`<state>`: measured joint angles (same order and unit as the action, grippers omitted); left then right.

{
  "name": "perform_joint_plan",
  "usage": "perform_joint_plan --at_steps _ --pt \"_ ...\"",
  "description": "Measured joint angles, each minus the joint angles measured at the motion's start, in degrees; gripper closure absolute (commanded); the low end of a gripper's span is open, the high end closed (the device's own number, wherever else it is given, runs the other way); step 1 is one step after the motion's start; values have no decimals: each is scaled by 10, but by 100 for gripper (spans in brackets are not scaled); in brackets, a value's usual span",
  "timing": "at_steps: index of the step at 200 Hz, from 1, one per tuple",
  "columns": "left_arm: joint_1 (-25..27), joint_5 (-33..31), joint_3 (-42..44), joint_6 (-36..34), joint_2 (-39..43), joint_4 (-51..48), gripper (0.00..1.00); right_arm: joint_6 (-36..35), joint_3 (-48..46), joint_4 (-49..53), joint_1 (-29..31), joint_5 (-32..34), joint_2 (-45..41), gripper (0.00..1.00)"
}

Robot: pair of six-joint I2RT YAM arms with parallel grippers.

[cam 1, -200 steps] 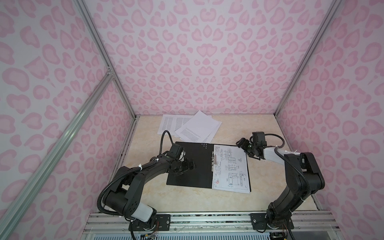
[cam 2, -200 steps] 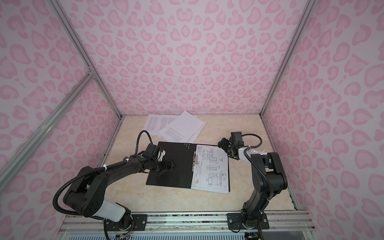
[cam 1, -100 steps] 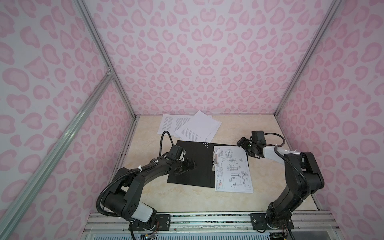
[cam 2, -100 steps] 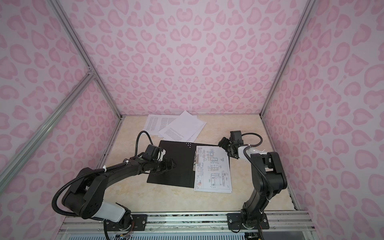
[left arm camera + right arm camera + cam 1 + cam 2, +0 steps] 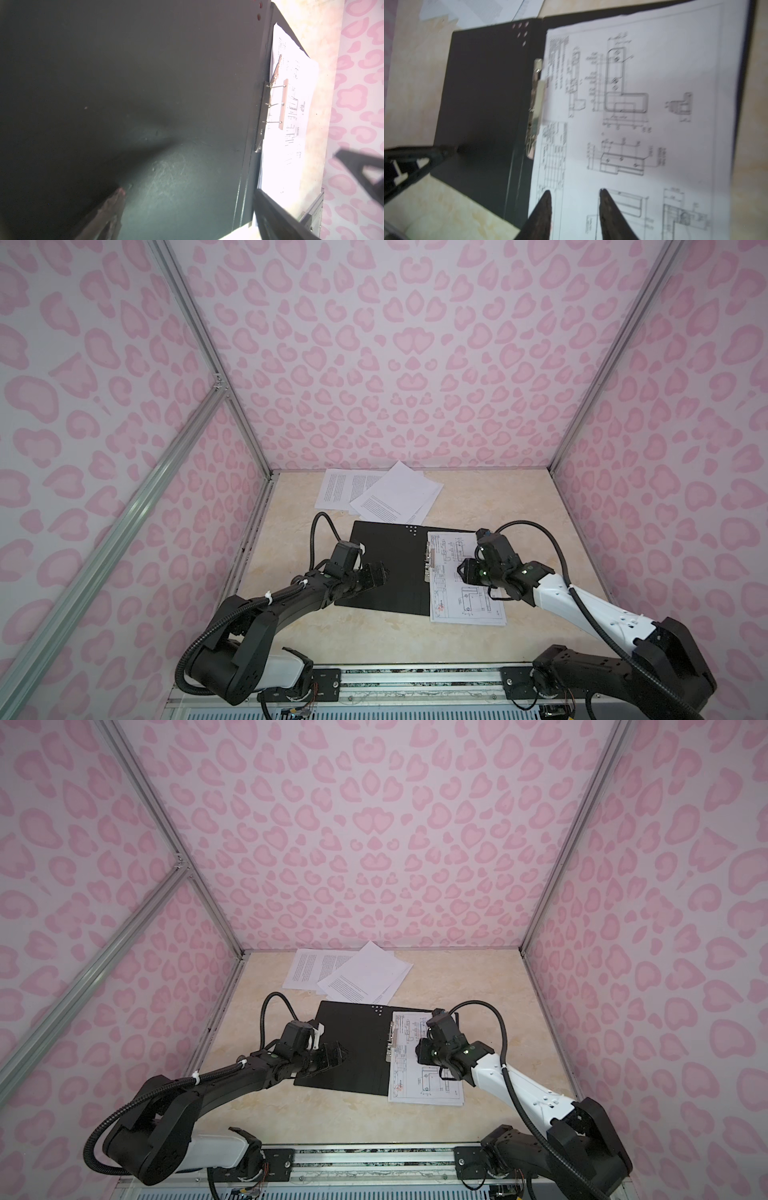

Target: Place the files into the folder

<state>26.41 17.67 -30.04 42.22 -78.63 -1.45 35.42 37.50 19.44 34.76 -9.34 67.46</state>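
Observation:
The folder [image 5: 386, 568] [image 5: 357, 1048] lies open on the table, black inside up, with a metal clip [image 5: 429, 568] [image 5: 536, 104] along its spine. One of the files, a sheet of line drawings [image 5: 465, 601] [image 5: 654, 83], lies on the folder's right half. More files [image 5: 386, 495] [image 5: 353, 975] lie loose at the back. My left gripper [image 5: 376, 572] [image 5: 189, 191] stands wide open, low over the left cover [image 5: 145, 83]. My right gripper [image 5: 463, 570] [image 5: 575, 191] hovers over the drawing sheet, its jaws a little apart with nothing between them.
Pink-patterned walls close the cell at the back and on both sides. Bare beige tabletop [image 5: 519, 497] shows right of the loose sheets and in front of the folder. The arm bases sit on a rail [image 5: 415, 680] at the front edge.
My right gripper has come from the folder's far right corner to over the drawing sheet, and its jaws have narrowed. The sheet has slid slightly rightward. The left arm has shifted a little, its fingers staying about in place.

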Motion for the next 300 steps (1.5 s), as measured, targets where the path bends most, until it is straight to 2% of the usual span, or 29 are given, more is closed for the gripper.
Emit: perform_joint_plan --at_steps 11,23,58,100,139,182,271,289,300 --pt "3 -3 1 2 2 -3 2 11 -12 12 33 -2 -11 86" --pt "4 -8 0 2 3 -3 2 32 -25 26 70 2 -16 90" --pt "6 -13 -2 7 1 -6 2 85 -49 23 187 0 23 94" --pt "7 -19 5 18 10 -3 2 136 -62 -10 246 5 81 94" --pt "7 -22 8 23 14 -3 2 150 -57 -65 256 9 115 93" --pt "7 -27 12 25 21 -9 2 154 -52 -77 253 25 123 92" --pt "7 -31 16 31 29 -12 2 130 -43 -121 238 29 152 90" --pt "6 -34 14 31 33 -20 2 128 -48 -124 238 23 144 83" --pt "6 -36 10 31 36 -30 2 126 -57 -120 237 16 130 73"
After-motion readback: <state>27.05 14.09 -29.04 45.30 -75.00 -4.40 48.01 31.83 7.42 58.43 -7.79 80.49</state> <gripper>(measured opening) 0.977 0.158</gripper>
